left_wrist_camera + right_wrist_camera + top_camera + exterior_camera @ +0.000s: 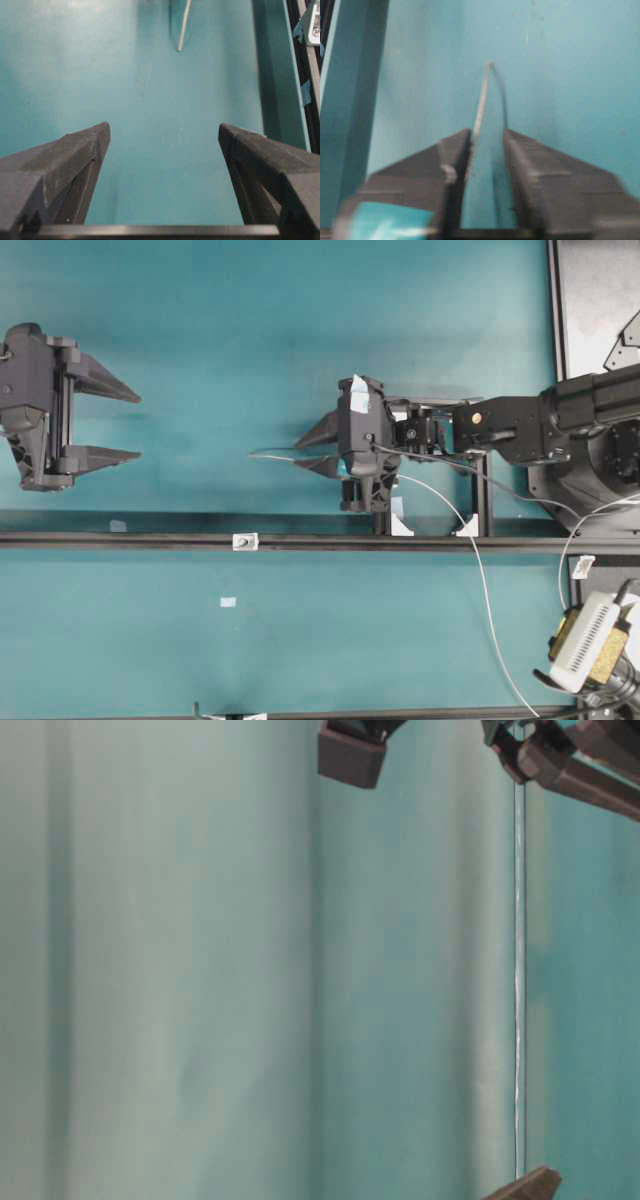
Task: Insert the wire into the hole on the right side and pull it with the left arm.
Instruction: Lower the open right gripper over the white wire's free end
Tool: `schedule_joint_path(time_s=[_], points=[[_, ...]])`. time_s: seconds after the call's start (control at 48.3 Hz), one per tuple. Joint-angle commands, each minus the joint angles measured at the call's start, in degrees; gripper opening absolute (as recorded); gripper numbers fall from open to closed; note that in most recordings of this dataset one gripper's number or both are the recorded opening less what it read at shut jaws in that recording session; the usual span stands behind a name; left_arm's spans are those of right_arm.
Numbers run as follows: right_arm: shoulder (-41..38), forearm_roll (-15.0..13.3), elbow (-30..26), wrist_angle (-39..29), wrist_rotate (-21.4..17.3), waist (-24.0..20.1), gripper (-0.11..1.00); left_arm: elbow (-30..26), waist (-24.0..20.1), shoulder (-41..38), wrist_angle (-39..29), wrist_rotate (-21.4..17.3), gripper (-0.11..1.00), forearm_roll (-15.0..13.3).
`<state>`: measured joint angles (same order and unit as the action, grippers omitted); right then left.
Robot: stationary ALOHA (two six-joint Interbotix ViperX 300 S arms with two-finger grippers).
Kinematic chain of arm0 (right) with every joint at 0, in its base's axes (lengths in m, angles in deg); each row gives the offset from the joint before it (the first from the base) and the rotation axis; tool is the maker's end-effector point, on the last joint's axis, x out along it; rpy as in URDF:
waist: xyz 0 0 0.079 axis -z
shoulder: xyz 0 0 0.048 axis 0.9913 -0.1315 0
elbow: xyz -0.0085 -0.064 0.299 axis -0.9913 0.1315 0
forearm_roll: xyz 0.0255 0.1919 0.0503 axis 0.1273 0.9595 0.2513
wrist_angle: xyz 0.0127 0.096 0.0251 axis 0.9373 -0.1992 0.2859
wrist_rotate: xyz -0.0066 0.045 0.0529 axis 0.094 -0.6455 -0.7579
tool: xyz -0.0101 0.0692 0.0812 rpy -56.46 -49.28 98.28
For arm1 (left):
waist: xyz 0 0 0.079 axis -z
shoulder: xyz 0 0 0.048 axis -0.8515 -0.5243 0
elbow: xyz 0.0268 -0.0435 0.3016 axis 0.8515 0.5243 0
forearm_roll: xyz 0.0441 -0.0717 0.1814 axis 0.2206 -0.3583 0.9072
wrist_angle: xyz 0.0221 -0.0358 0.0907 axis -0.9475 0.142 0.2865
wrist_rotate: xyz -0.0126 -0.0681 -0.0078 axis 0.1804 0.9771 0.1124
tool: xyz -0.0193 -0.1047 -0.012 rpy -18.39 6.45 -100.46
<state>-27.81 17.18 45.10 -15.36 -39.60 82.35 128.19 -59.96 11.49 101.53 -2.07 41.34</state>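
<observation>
The right gripper point(312, 450), mid-table, jaws narrowed around the wire point(481, 102) with a gap showing; whether it is pinched, I cannot tell. Left gripper point(135, 425) gapes empty. Next: steer the tip to the hole point(244, 541) on the front rail.

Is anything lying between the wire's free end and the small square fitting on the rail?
Nothing visible does. The thin pale grey wire pokes out leftward from the right tool, and only bare teal table surface lies between its tip and the small square silver fitting on the black rail.
</observation>
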Motion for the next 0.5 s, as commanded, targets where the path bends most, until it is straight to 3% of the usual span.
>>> schedule_joint_path(time_s=[0.0, 0.145, 0.476], points=[[0.3, -0.1, -1.5, 0.4, 0.1, 0.2, 0.26, -1.1, -0.2, 0.4, 0.5, 0.0, 0.83, -0.1], [0.4, -0.1, -1.6, 0.2, 0.1, 0.2, 0.03, -1.1, -0.2, 0.4, 0.4, 0.0, 0.82, 0.0], [0.4, -0.1, -1.5, 0.0, 0.1, 0.2, 0.02, -1.1, -0.2, 0.4, 0.4, 0.1, 0.82, -0.1]])
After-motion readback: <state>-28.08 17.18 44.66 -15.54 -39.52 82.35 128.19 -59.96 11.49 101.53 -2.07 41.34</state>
